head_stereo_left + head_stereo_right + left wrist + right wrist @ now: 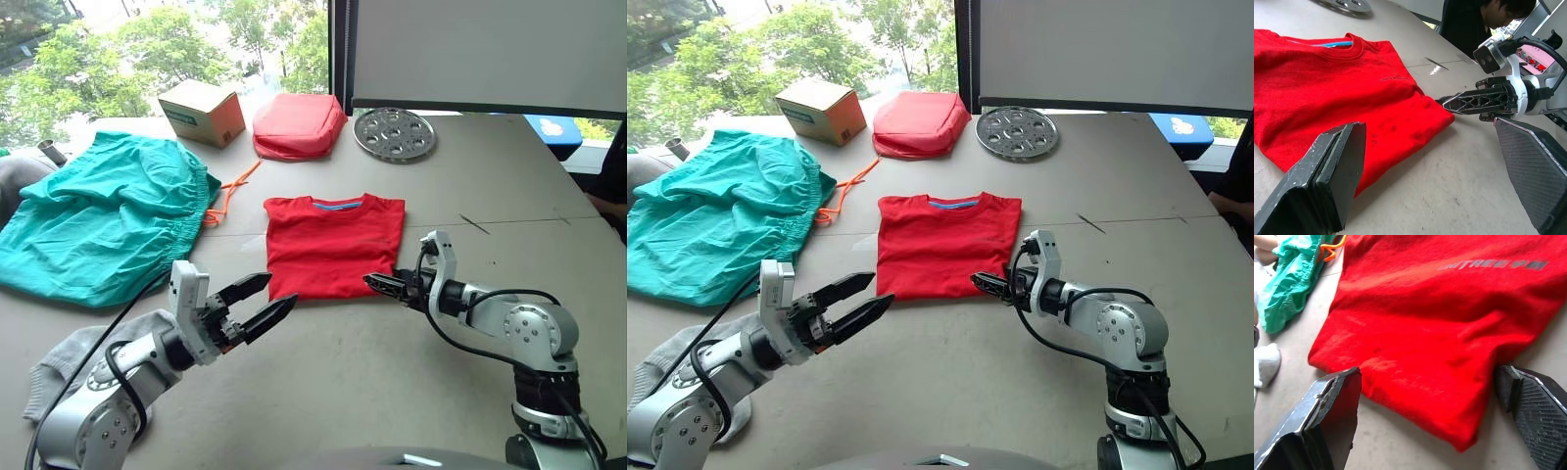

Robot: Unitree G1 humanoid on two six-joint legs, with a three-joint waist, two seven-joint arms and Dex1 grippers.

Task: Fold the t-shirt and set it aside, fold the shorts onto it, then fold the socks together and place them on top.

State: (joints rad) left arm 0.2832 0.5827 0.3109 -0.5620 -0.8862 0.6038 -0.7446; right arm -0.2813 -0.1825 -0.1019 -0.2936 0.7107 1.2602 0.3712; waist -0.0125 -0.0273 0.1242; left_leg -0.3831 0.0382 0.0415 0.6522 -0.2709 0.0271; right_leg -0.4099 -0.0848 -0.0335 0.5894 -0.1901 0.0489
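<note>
The red t-shirt [333, 243] lies folded flat in the middle of the table, collar toward the far side. My left gripper [279, 290] hovers open just off its near left corner, fingers pointing at the hem. My right gripper [372, 281] is open at the shirt's near right corner, and the right wrist view has the hem between its spread fingers [1334, 421]. The teal shorts [98, 220] lie spread at the left, with the orange drawstring [227, 196] trailing toward the shirt. The grey socks [69, 357] lie at the near left, partly under my left arm.
At the far edge stand a cardboard box [203, 111], a red padded pouch [299, 124] and a round perforated metal disc [394, 132]. A person [1484, 24] sits beyond the table's right side. Bare table [392, 372] lies in front of the shirt.
</note>
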